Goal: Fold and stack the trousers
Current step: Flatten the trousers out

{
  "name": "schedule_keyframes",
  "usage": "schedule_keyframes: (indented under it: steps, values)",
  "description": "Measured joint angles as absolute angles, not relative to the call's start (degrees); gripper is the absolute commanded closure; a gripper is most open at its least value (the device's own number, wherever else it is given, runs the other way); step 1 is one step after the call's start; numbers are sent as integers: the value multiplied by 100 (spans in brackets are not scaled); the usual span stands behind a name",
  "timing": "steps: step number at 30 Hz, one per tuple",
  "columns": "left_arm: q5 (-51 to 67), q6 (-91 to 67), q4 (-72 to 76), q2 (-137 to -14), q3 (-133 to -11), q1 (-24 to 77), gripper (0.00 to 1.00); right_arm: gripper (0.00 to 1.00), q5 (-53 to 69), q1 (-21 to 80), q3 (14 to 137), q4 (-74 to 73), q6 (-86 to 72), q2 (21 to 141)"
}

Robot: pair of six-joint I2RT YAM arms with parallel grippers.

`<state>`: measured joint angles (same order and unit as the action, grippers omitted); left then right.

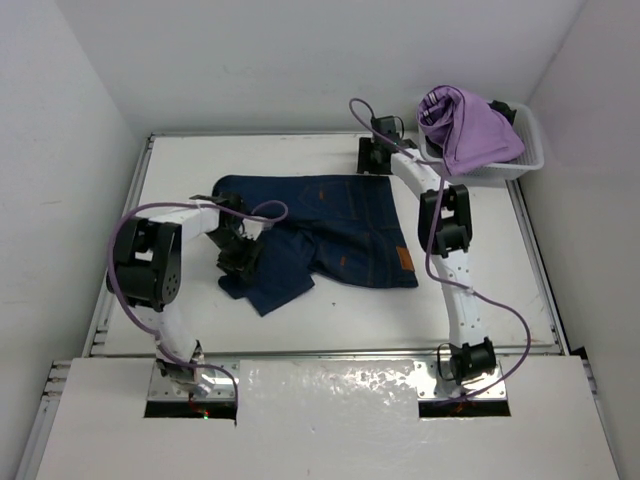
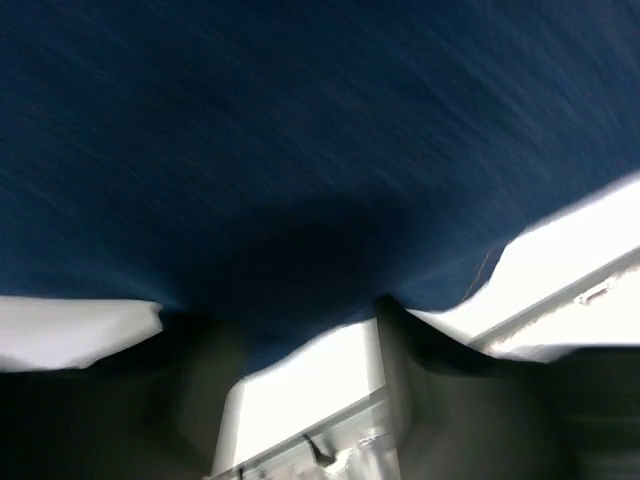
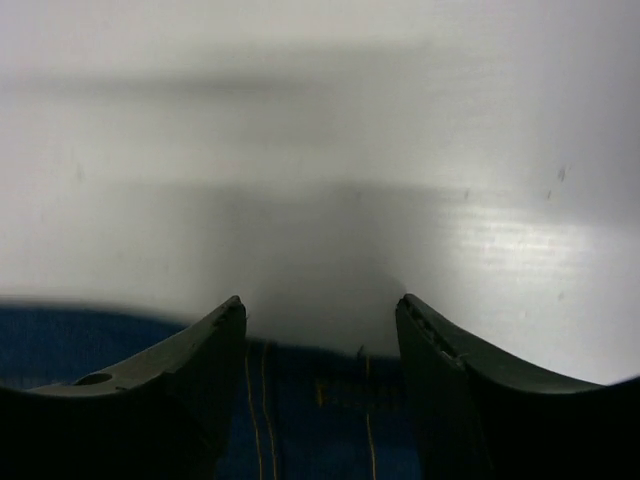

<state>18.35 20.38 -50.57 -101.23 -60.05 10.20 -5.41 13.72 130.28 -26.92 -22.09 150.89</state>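
The dark blue denim trousers (image 1: 340,215) lie partly folded in the middle of the white table, with the tan waistband patch (image 1: 405,260) at their near right corner. My left gripper (image 1: 240,258) is down on their crumpled left end. In the blurred left wrist view the denim (image 2: 300,130) fills the top, its edge reaches in between the fingertips, and the left gripper (image 2: 295,315) has its jaws apart. My right gripper (image 1: 375,155) is at the far right edge of the trousers. It stands open (image 3: 320,300) over the orange-stitched denim edge (image 3: 320,400).
A white basket (image 1: 525,165) at the far right corner holds a lilac-purple garment (image 1: 465,125). White walls close in the table on the left, back and right. The right arm stretches along the right side of the trousers.
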Motion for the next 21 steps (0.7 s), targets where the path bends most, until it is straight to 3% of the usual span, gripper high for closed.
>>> schedule_keyframes:
  steps: [1,2,6,9,10,11,16,17,19,20,21]
  values:
    - [1881,1946,-4989,-10213,-6090,937,87,36,-506,1376,12877,-2679,-2200,14993]
    - [1922,1874,-4932,-10287,-6167,864,100,35,-458,1376,12722,-2698,-2145,14883]
    - [2045,1855,-4880,-10374,-6486,558,100,39,-257,1376,12182,-2816,-1653,14521]
    - [1914,2040,-4958,-10370,-6855,307,100,70,-56,1372,12005,-3127,-1072,14376]
    - [1776,2154,-4945,-10359,-6993,196,100,89,-10,1369,11830,-3229,-895,14256]
    - [1614,2265,-4934,-10339,-7135,36,100,99,23,1367,11662,-3352,-731,14132]
    - [829,2742,-4932,-10355,-8178,-950,100,100,40,1343,9736,-3492,-526,12934]
    - [720,2838,-4945,-10379,-8423,-1092,99,100,47,1321,9376,-3520,-556,12704]
    - [554,3072,-5000,-10475,-8877,-1369,83,100,97,1205,8757,-3509,-661,12311]
    - [539,3199,-5041,-10521,-9037,-1452,75,100,134,1118,8499,-3481,-705,12151]
    - [532,3343,-5133,-10569,-9148,-1498,60,98,180,1011,8252,-3444,-731,11990]
